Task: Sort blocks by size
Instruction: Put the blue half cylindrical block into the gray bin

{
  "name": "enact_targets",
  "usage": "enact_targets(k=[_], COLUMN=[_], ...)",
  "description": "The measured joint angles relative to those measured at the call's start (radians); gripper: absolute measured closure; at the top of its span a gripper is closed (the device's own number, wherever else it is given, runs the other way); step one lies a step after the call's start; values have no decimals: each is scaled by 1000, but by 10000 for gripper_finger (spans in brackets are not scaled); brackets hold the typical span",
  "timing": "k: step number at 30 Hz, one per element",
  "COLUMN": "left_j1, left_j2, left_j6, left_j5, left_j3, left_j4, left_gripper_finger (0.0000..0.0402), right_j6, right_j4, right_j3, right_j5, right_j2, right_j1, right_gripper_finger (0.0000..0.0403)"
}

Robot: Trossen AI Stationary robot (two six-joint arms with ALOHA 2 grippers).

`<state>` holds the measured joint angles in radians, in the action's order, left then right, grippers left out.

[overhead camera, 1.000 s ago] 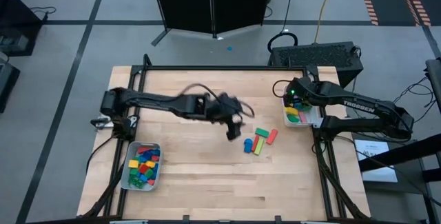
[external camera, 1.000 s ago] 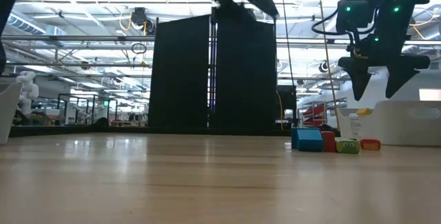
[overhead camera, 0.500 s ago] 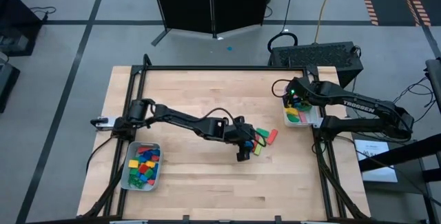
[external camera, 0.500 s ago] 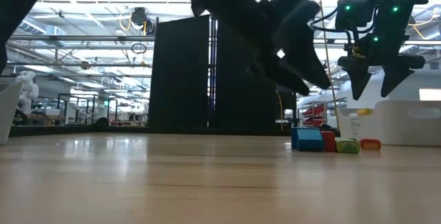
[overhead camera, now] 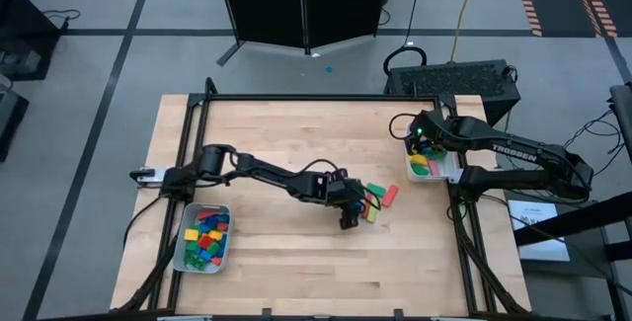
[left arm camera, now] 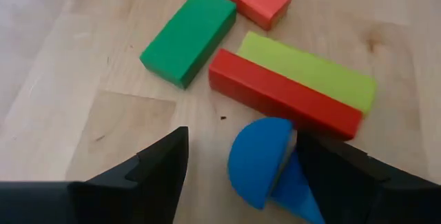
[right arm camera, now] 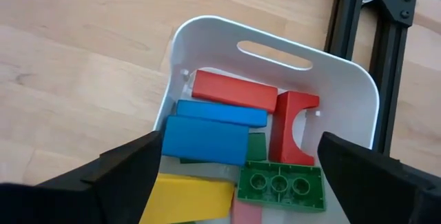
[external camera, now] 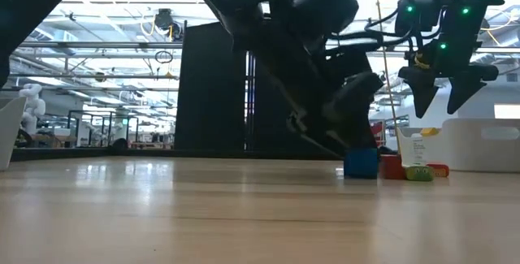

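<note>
Sorting mostly done. Left tray (overhead camera: 179, 255), lower left: many blocks. Right tray (right arm camera: 358, 93), right edge: long bars. Loose cluster (overhead camera: 373, 199) mid-counter (overhead camera: 276, 133), perhaps six. Left gripper (left arm camera: 241, 165) spread around blue block (left arm camera: 260, 160). Right gripper (right arm camera: 238, 182) spread above right tray.

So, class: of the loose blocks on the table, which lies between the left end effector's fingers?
The blue block with the rounded face. It sits between the open left end effector fingers; another blue block lies right beside it, and the others are straight bars lying beyond.
</note>
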<state>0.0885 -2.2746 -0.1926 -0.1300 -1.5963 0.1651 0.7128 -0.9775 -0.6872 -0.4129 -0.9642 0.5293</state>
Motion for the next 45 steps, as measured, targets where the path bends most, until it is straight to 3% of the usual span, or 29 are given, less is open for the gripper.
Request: enact_targets(k=[4, 12, 18, 23, 29, 36, 40, 45], left_j1=[-5, -23, -24, -21, 18, 205, 332, 461], left_j2=[-9, -7, 38, 205, 411, 515, 516, 578], left_j6=[-7, 35, 68, 35, -139, -409, -585, -900], left_j5=[-1, -5, -7, -9, -9, -10, -11, 51], left_j3=[3, 1, 5, 1, 2, 2, 26, 160], left_j4=[18, 52, 71, 249, 689, 1066, 1165, 1164], left_gripper_finger=[173, 327, 330, 330, 330, 330, 330, 330], right_j6=[-3, -23, -29, -48, -67, -97, -108, -126], right_j4=[0, 1, 1, 7, 48, 120, 145, 144], right_j3=[0, 0, 0, 0, 0, 0, 0, 0], right_j5=[0, 0, -4, -5, 3, 53, 53, 54], right_j2=[0, 0, 0, 0, 0, 0, 0, 0], right_j1=[0, 0, 0, 0, 0, 0, 0, 0], right_gripper_finger=[26, 26, 26, 26, 26, 26, 26, 26])
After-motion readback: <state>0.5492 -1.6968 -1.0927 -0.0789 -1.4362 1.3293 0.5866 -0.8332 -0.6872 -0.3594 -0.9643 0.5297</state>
